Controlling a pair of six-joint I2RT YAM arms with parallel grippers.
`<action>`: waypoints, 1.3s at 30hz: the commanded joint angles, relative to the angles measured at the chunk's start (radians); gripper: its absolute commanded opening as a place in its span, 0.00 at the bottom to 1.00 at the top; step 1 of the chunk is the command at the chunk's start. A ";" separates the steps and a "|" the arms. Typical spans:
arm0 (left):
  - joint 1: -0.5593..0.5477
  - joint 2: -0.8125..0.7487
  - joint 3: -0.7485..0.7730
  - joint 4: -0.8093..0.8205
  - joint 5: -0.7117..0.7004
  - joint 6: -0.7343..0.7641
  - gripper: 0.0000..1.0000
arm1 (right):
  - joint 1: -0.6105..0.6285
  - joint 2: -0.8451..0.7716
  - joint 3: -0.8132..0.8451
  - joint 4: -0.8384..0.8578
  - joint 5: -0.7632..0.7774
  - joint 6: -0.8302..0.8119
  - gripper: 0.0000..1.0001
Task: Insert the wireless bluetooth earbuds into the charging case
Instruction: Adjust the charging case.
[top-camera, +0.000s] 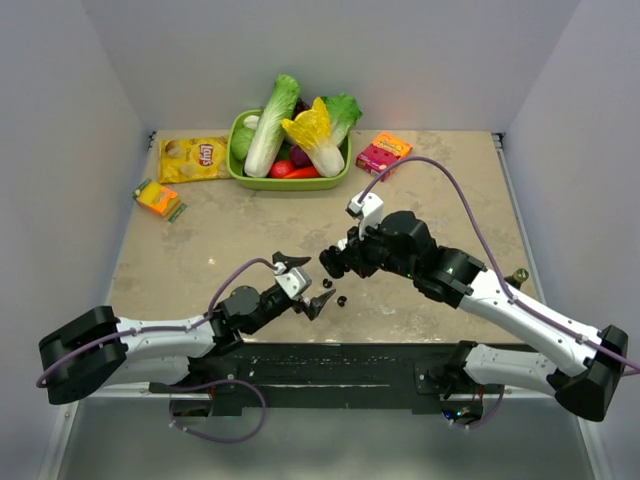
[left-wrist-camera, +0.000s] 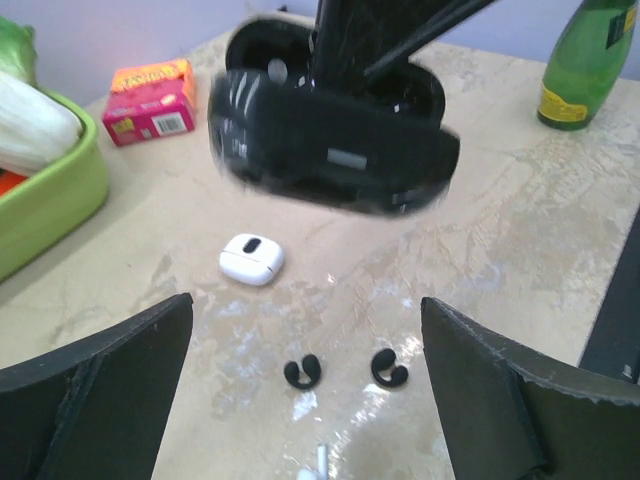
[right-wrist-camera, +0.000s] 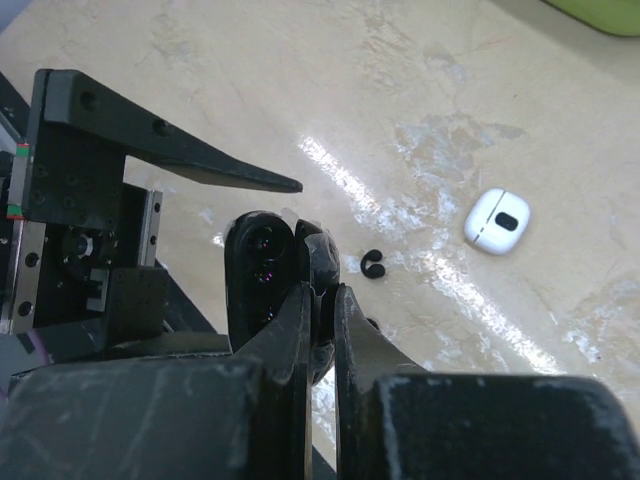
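Two black hook-shaped earbuds (left-wrist-camera: 302, 372) (left-wrist-camera: 388, 368) lie on the table between the fingers of my left gripper (left-wrist-camera: 305, 310), which is open and empty well above them. They also show in the top view (top-camera: 327, 284) (top-camera: 342, 300). The small white charging case (left-wrist-camera: 251, 258) with a dark centre spot lies closed beyond them, also in the right wrist view (right-wrist-camera: 497, 221); it is partly hidden in the top view. My right gripper (right-wrist-camera: 322, 295) is shut on a glossy black hinged case (left-wrist-camera: 330, 130), open, held above the table over the earbuds. One earbud (right-wrist-camera: 373, 263) shows past it.
A green basket (top-camera: 290, 183) of vegetables stands at the back, with a yellow chips bag (top-camera: 193, 158) and an orange packet (top-camera: 158, 198) to its left and a pink box (top-camera: 384, 153) to its right. A green bottle (left-wrist-camera: 590, 60) stands at the right edge.
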 joint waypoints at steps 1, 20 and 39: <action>-0.002 -0.049 0.034 -0.070 0.053 -0.129 1.00 | 0.024 -0.030 0.058 -0.029 0.074 -0.093 0.00; 0.105 -0.221 0.085 -0.171 0.601 -0.330 0.87 | 0.349 -0.041 0.142 -0.257 0.291 -0.413 0.00; 0.164 -0.143 0.102 -0.050 0.653 -0.312 0.77 | 0.352 -0.004 0.152 -0.243 0.116 -0.367 0.00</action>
